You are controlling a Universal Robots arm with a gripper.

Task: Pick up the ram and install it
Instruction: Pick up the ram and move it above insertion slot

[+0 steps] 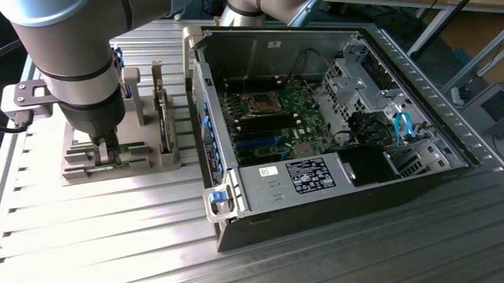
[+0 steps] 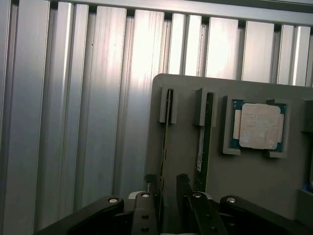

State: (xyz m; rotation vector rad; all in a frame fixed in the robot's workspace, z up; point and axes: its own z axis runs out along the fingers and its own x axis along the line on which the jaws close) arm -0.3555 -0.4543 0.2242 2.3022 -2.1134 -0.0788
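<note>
Two ram sticks stand on edge in slots of a grey holder (image 2: pixel 186 161). One ram stick (image 2: pixel 166 142) runs straight in between my fingers, and the other ram stick (image 2: pixel 206 132) stands just beside them. My gripper (image 2: pixel 168 208) is open, one black finger (image 2: pixel 146 213) on each side of the first stick, not clamped on it. In the exterior view the gripper (image 1: pixel 106 154) hangs low over the holder (image 1: pixel 150 162) at that view's left, next to the open computer case (image 1: pixel 331 183).
A square silver processor chip (image 2: pixel 259 125) lies in a pocket of the holder. A dark expansion card (image 1: pixel 163 115) stands upright in the holder beside my arm. The motherboard (image 1: pixel 275 115) lies exposed inside the case. Ribbed aluminium table (image 1: pixel 102 236) surrounds everything.
</note>
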